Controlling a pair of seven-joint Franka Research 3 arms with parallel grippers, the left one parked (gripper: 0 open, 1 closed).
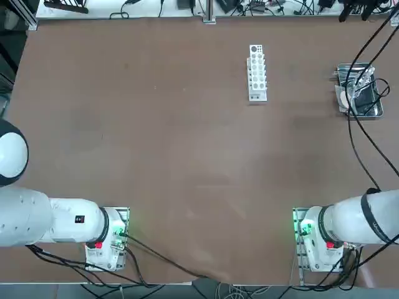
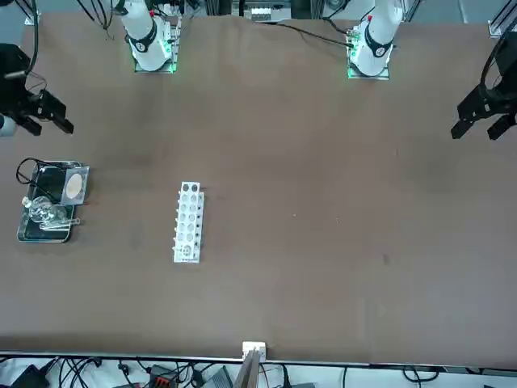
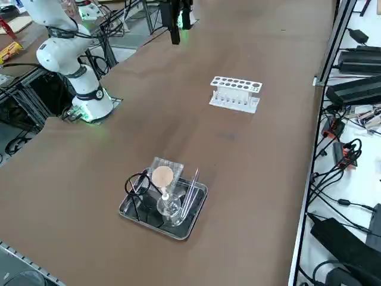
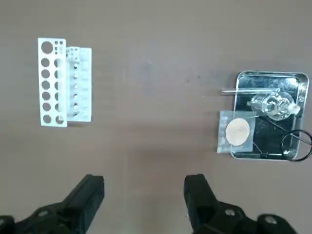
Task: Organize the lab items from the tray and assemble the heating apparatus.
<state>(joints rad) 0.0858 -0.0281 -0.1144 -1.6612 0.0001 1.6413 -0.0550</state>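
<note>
Tray (image 3: pixel 189 221) near the table's (image 3: pixel 250 161) right edge, its items untouched.
Burner (image 3: pixel 169 205), wire tripod (image 3: pixel 136 185) and mesh (image 3: pixel 163 175) lie in the tray, the mesh overhanging its rim. A white rack (image 3: pixel 236 93) stands well apart. The right gripper (image 4: pixel 144 200) hangs high above bare table, jaws wide apart, holding nothing.

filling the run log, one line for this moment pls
right gripper: open, empty, high above table | burner, tripod, mesh: in tray | rack: apart
</note>
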